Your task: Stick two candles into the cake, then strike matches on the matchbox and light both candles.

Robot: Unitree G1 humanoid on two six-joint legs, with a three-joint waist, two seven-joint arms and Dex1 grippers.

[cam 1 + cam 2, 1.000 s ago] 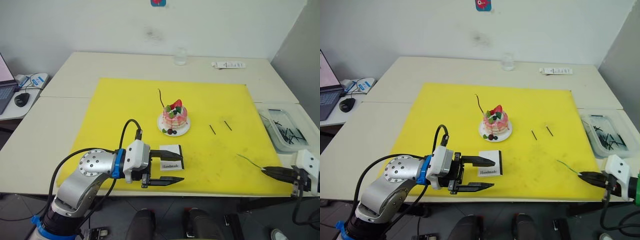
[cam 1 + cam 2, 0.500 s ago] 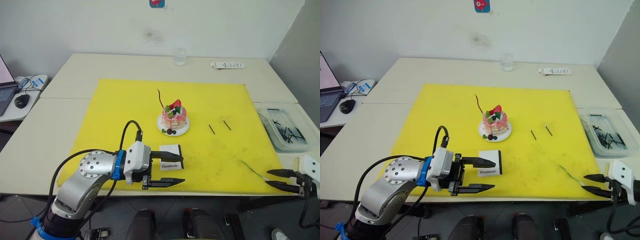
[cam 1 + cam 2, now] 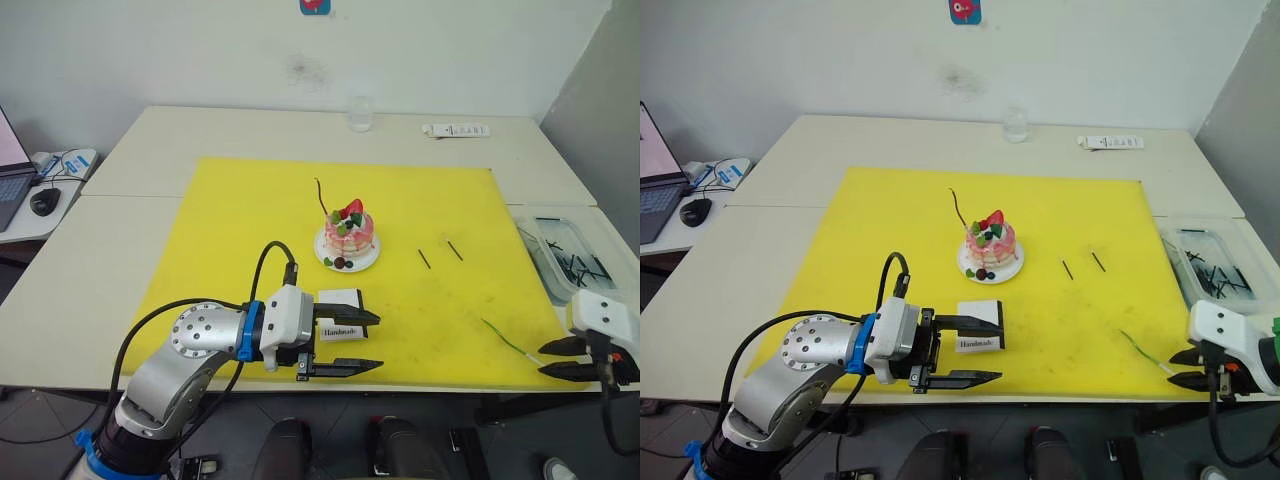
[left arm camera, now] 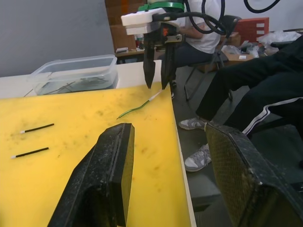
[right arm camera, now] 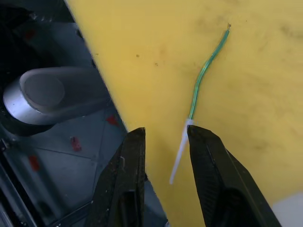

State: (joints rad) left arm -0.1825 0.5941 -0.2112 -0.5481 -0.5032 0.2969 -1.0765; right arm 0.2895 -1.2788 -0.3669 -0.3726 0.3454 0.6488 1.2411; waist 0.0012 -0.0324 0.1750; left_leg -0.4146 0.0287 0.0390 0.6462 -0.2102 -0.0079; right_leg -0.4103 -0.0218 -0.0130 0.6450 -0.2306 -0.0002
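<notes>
Green candle [image 3: 509, 339]: lies on the yellow mat [image 3: 250, 220] at its right front corner, pale end just inside the edge; a second ago the right gripper held it.
Right gripper [image 3: 553, 359]: fingers now parted, at the candle's pale end.
Left gripper [image 3: 368, 342]: fingers apart, unchanged, at the matchbox [image 3: 341, 313].
Cake [image 3: 348, 238]: mid-mat, black candle [image 3: 321, 195] standing in it.

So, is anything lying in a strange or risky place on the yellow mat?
Yes. The thin green candle lies at the mat's near right edge, and its pale end lies just inside the edge, between the open jaws of the right gripper.
</notes>
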